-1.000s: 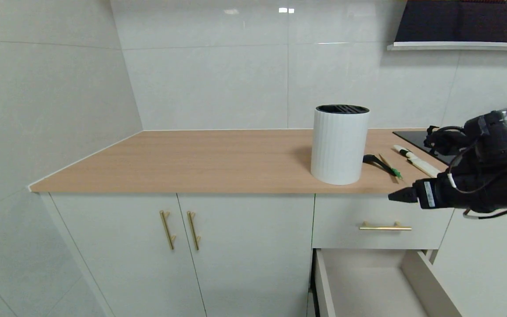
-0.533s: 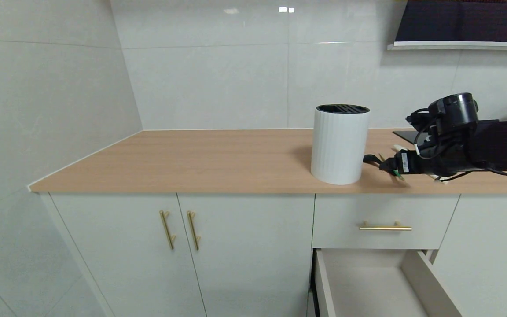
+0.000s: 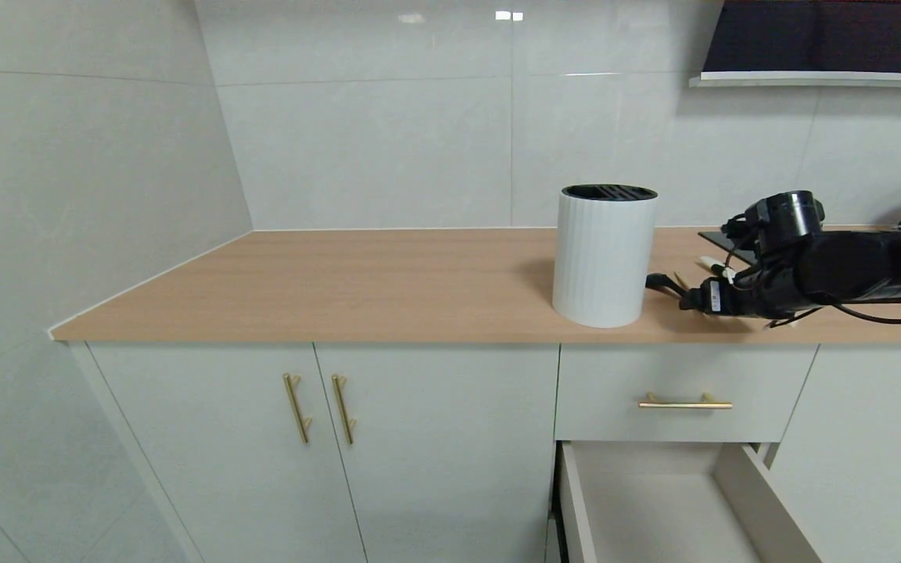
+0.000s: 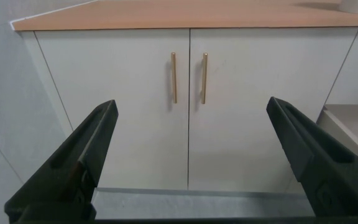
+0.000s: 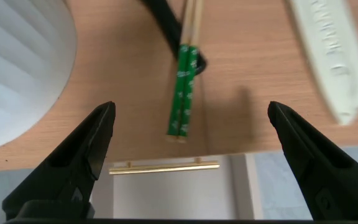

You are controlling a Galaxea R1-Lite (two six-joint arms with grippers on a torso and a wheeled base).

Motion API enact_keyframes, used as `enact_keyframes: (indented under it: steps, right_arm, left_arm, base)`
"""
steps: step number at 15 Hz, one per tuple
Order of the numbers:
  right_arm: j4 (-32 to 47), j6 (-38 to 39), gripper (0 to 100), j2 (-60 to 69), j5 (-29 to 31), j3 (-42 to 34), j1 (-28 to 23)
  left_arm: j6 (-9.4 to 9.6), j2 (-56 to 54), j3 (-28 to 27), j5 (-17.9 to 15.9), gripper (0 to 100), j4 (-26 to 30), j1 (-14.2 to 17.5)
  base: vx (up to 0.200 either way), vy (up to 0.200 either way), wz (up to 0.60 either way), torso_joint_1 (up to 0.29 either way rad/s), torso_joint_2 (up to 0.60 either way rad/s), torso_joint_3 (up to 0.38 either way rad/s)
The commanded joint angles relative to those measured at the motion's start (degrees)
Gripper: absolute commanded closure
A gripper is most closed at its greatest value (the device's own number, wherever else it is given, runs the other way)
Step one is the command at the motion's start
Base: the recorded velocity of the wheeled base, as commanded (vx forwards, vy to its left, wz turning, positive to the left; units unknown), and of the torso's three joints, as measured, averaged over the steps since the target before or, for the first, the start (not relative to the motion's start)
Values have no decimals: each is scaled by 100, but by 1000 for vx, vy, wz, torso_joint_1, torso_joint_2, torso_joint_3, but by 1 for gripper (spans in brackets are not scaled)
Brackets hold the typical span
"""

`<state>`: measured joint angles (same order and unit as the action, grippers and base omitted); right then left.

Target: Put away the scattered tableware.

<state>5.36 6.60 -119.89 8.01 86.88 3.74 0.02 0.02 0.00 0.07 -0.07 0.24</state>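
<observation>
A white-tiled kitchen corner holds a pale wood counter (image 3: 341, 281), and the work is at its right end. There the right pincer (image 5: 189, 124) hangs low over the surface with its fingers spread wide, empty. The green tips of a pair of wooden chopsticks with green ends (image 5: 184, 93) lie in the gap between them. I cannot tell whether the fingers touch the counter yet. A black-handled utensil (image 5: 166, 25) lies against the chopsticks' shafts. A long white flat utensil (image 5: 331, 56) lies apart on the far side. The white ribbed cylindrical holder (image 3: 603, 258) with a black slotted top stands just beside these pieces. An open lower drawer (image 3: 654, 500) gapes below the counter. The left pincer (image 4: 191, 118) is also spread and empty, facing the white cabinet doors (image 4: 188, 78). The step in hand looks like lining up to pick the chopsticks. Next, the fingers probably need to sink to the surface and close on both sticks together, clear of the black handle. Whether they go to the holder or the drawer is unclear.
</observation>
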Motion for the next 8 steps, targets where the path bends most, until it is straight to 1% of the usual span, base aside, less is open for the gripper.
enact_keyframes:
  steps: [1,6,7,8]
  right_arm:
    - [0,0,0,-104,8,13,48]
    - [17,0,0,-139,8,48,56]
    - [26,0,100,-148,8,48,56]
    - [26,0,100,-148,8,48,56]
  left_arm:
    - [-2,-2,0,1,0,-1,2]
    - [-2,-2,0,1,0,-1,2]
    - [-2,-2,0,1,0,-1,2]
    - [-2,-2,0,1,0,-1,2]
  base:
    - [0,0,0,0,0,0]
    - [0,0,0,0,0,0]
    - [0,0,0,0,0,0]
    - [0,0,0,0,0,0]
